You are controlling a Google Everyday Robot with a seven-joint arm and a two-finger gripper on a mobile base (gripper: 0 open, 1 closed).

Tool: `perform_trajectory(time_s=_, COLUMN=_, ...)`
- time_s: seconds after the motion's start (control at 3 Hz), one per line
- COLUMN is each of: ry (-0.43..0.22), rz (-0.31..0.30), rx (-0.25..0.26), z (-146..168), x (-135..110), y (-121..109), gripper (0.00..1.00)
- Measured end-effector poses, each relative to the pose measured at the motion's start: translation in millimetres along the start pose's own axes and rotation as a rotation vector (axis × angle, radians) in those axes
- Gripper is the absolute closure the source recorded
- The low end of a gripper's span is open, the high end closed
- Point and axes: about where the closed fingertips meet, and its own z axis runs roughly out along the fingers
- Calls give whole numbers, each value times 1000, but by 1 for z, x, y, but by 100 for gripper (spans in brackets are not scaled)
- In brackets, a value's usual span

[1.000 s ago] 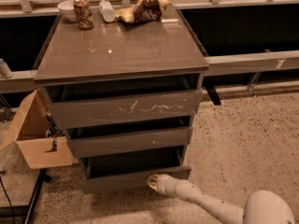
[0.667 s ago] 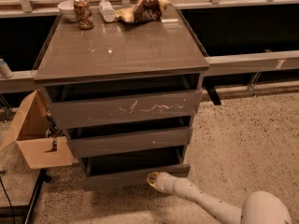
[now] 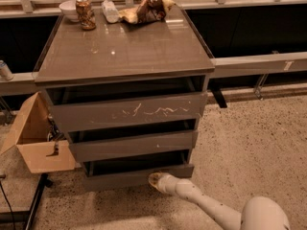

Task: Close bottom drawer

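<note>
The bottom drawer (image 3: 120, 178) is the shortest grey-brown front at the foot of the cabinet (image 3: 124, 56). It stands slightly pulled out, with a dark gap above it. My gripper (image 3: 154, 179) is low at the drawer front, right of its middle, tip against the panel. My white arm (image 3: 211, 207) runs back from it to the lower right. Above are the mid-height plain front (image 3: 134, 145) and the tall front with white scratches (image 3: 129, 111), both a little out.
An open cardboard box (image 3: 36, 138) stands left of the cabinet. A can (image 3: 85, 13), a bowl (image 3: 69, 8), a bottle (image 3: 110, 11) and a crumpled bag (image 3: 146, 8) sit on the cabinet top. The floor (image 3: 249, 143) is speckled; a low ledge (image 3: 259, 61) runs behind.
The gripper has stayed at the bottom drawer front, shifting slightly. The bottom drawer looks pushed a little further in.
</note>
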Motion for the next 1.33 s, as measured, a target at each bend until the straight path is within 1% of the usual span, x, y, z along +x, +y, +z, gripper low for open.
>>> perform_trajectory(time_s=0.33, ry=8, rz=-16, rx=-16, z=17, x=0, y=-10, gripper=100)
perform_trajectory(time_s=1.0, ry=30, rz=-65, rx=-54, z=41, x=-5, y=-17, gripper=100)
perform_trajectory(time_s=1.33, ry=43, rz=-96, rx=-65, z=56, x=-10, y=-24, gripper=100)
